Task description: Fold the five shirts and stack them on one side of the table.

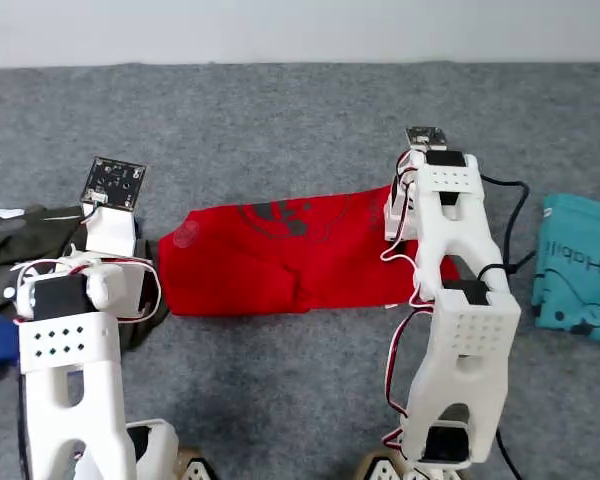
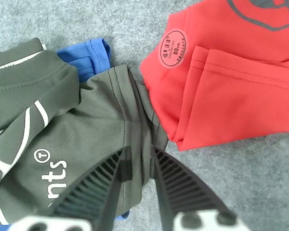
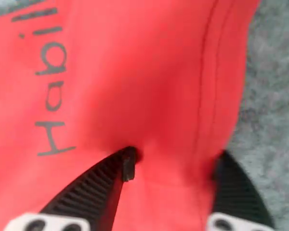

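Bench (image 1: 280, 110) with red shirt (image 1: 280, 262): right hand (image 3: 173, 164) spread wide, tips pressed into it; left hand (image 2: 140, 166) nearly closed, hovering over olive shirt (image 2: 96, 120) hem beside blue shirt (image 2: 89, 52).

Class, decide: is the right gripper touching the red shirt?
Touching. The right wrist view shows the fingertips of the right gripper pressed into the red shirt, which puckers between them.

Teal shirt (image 1: 578, 270) partly beyond the edge, blue shirt (image 2: 89, 53) mostly under olive shirt (image 2: 62, 134).
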Robot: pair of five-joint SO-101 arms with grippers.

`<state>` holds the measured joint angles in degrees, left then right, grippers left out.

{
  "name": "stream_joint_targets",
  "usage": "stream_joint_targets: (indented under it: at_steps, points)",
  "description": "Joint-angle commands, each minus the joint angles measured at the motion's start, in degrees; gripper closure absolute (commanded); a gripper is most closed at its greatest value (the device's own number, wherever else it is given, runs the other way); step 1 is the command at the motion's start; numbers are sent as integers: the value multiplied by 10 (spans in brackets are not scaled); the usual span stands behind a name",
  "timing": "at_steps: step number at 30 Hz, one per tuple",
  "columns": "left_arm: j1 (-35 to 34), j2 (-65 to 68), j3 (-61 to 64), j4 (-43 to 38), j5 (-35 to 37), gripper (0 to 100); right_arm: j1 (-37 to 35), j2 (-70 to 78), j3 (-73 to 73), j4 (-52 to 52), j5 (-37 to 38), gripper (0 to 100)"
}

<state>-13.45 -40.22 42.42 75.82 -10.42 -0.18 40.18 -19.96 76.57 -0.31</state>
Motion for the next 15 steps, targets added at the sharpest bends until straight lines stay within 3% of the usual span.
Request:
stream_joint_targets:
  at_steps: [1, 8, 15]
  points:
    - [-1, -17, -9, -11, 2, 924, 4, 6, -23, 16, 41, 966]
    - [-1, -17, -9, -11, 2, 924, 38, 5, -47, 77, 87, 988]
    - [-1, -17, -10, -11, 2, 924, 137, -20, -93, 170, 207, 988]
